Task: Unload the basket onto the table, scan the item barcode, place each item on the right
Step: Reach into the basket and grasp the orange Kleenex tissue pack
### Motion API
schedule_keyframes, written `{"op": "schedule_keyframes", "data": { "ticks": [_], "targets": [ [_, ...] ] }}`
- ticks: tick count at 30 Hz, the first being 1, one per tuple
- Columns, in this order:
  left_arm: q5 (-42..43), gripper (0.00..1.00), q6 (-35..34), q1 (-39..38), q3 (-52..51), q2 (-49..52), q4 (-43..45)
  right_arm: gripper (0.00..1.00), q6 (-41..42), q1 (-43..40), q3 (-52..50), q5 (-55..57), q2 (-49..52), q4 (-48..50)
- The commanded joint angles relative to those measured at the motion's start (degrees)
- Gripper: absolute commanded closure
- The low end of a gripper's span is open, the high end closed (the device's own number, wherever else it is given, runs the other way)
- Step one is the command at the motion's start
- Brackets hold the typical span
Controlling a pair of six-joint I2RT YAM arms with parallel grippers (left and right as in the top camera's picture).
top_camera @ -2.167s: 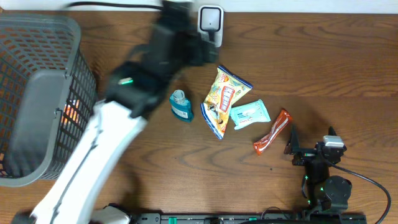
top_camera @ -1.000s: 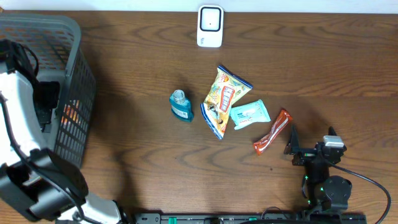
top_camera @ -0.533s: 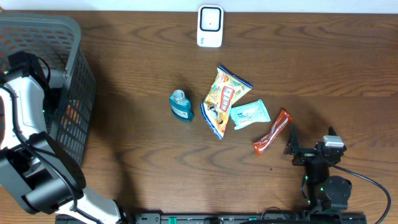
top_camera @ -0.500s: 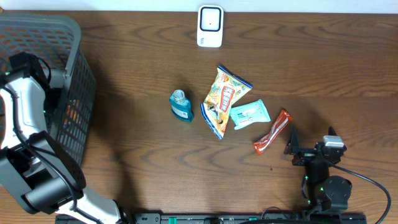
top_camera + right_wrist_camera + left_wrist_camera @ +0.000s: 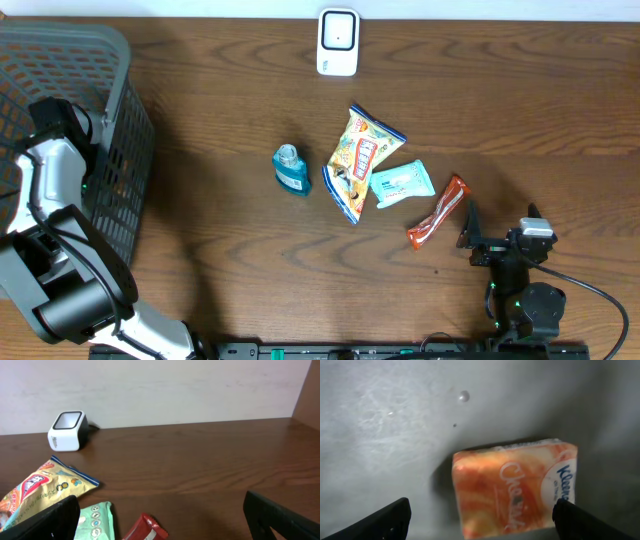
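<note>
An orange Kleenex tissue pack [image 5: 512,487] lies flat on the grey floor of the basket [image 5: 60,50]. My left gripper [image 5: 481,516] hangs just above it, open, one finger on each side of the pack and neither touching it. In the overhead view the left gripper [image 5: 58,115] reaches down into the basket and the pack is hidden. The white barcode scanner [image 5: 338,42] stands at the table's far edge. My right gripper [image 5: 470,232] rests open near the front right, holding nothing.
A teal bottle [image 5: 291,170], a yellow snack bag [image 5: 358,160], a teal wipes pack [image 5: 402,184] and a red bar [image 5: 438,212] lie mid-table. The right wrist view shows the scanner [image 5: 67,431], the snack bag [image 5: 45,485] and the red bar [image 5: 145,531].
My left arm has swung from near the scanner over to the basket and lowered into it. The right arm and the items on the table have not moved.
</note>
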Motion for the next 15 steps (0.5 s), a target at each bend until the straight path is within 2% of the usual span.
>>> {"op": "schedule_keyframes", "data": {
  "ticks": [1,6,7,10,13,14,15],
  "targets": [
    [0.52,0.09,0.72,0.17,-1.75,1.18,1.2,0.01,-0.7,0.31,-0.2,0.66,-0.09,-0.13],
    [0.46,0.09,0.74,0.17,-2.91,3.02,3.45,0.01,-0.7,0.31,-0.2,0.66,-0.09,-0.15],
    [0.5,0.13,0.74,0.17,-3.08,3.39,3.91,0.01,-0.68,0.31,-0.2,0.66,-0.09,-0.13],
    [0.5,0.32,0.74,0.17,-3.28,4.46,4.13,0.01,-0.7,0.31,-0.2,0.66,-0.09,-0.13],
    [0.48,0.81,0.79,0.2,-3.32,4.7,2.73,0.01,-0.7,0.31,-0.2,0.66,-0.09,-0.13],
    [0.48,0.93,0.76,0.22,-3.32,4.48,2.03,0.01,-0.7,0.31,-0.2,0.66,-0.09,-0.13],
    [0.5,0.93,0.76,0.33,-3.32,4.17,1.46,0.01,-0.68,0.31,-0.2,0.66,-0.09,-0.13]
  ]
}}
